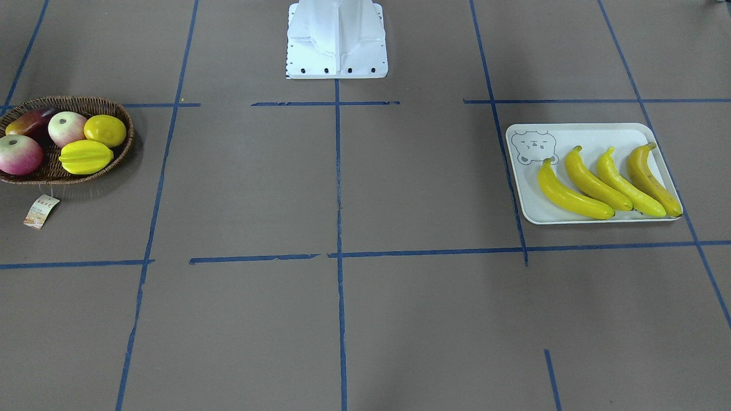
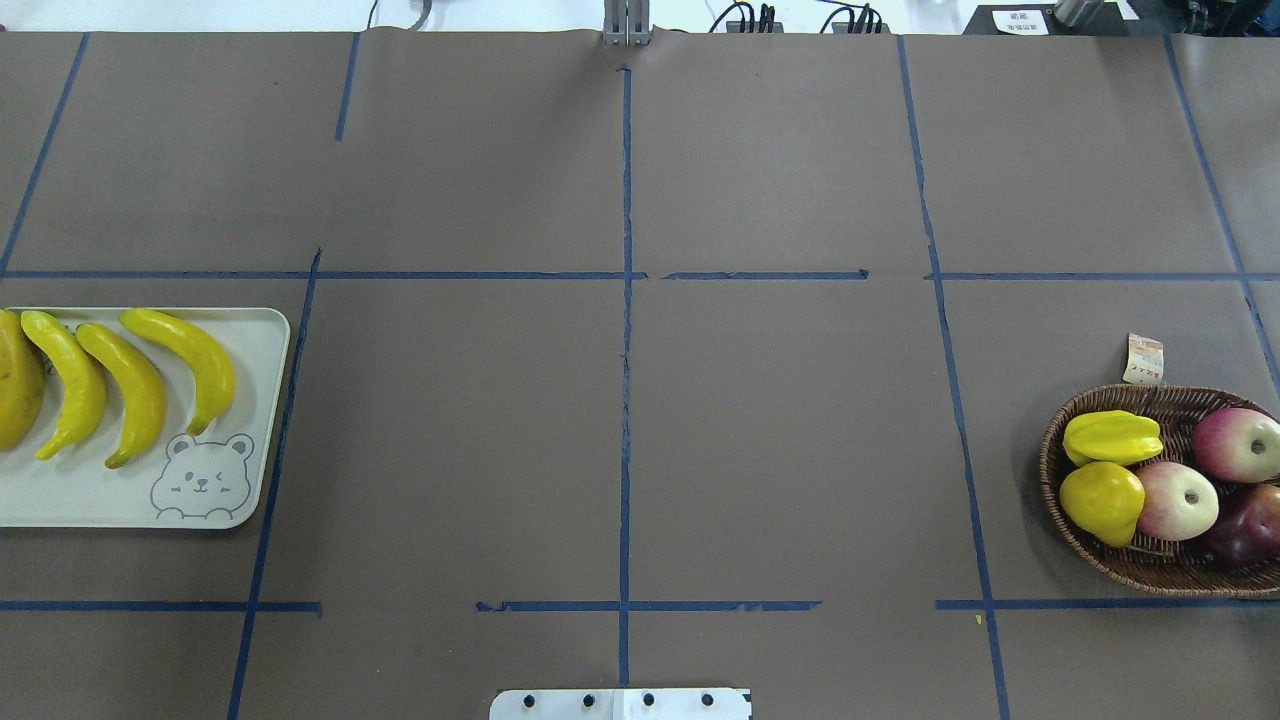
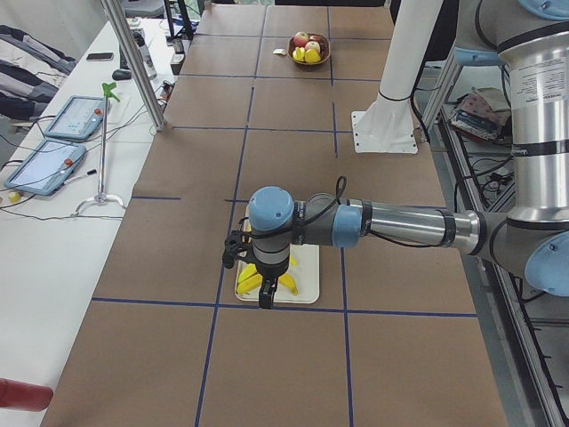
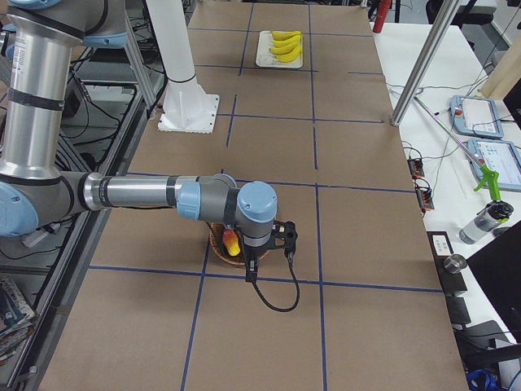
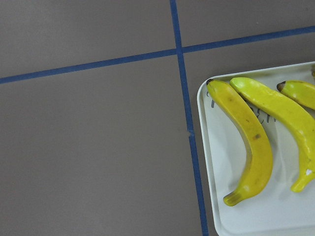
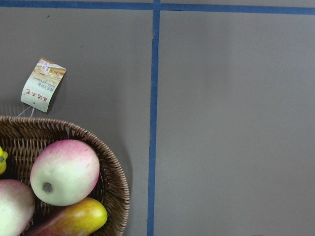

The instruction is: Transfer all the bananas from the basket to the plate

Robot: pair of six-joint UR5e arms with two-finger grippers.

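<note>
Four bananas [image 2: 145, 395] on plate [image 2: 90, 495]; basket [image 2: 1160, 578] far right.

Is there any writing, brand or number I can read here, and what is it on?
None reads clearly.
Paper tag tied to the basket: red characters, too blurred to read.
Plate: grey lettering mostly hidden under the bananas, unreadable.
White label at the overhead view's top: too small to read.

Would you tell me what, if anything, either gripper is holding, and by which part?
No banana is held: all four glossy yellow bananas lie on the cream bear-print tray. Both grippers are empty; beyond that, whether they are open or closed cannot be told.
</note>
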